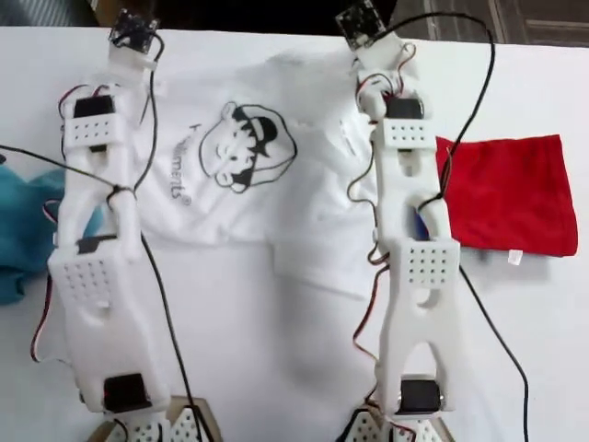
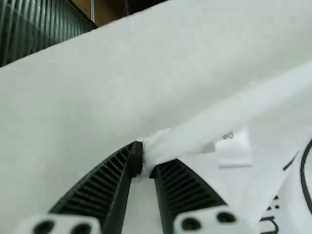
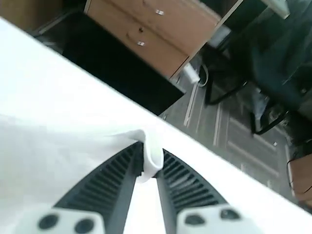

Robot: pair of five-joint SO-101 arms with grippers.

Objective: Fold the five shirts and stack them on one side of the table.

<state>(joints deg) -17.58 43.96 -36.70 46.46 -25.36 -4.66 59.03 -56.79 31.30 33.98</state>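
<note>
White table [image 1: 276, 368] | white shirt [image 1: 230, 198] spread mid-table, not yet folded | I see left gripper [image 2: 141, 163] and right gripper [image 3: 148, 165] each pinching its far edge | red shirt [image 1: 511, 193] looks folded beside right arm | teal shirt [image 1: 23, 230] bunched, most folding left

Centre: spread shirt [image 1: 230, 207] — right: folded shirt [image 1: 511, 193]

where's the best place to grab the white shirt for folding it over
Its far edge, at two spread points, reaching over the white shirt from the near side. It lies flat and wide, so one pinch would likely let it sag. The left gripper and right gripper are each shut on a small raised fold of that edge.
</note>
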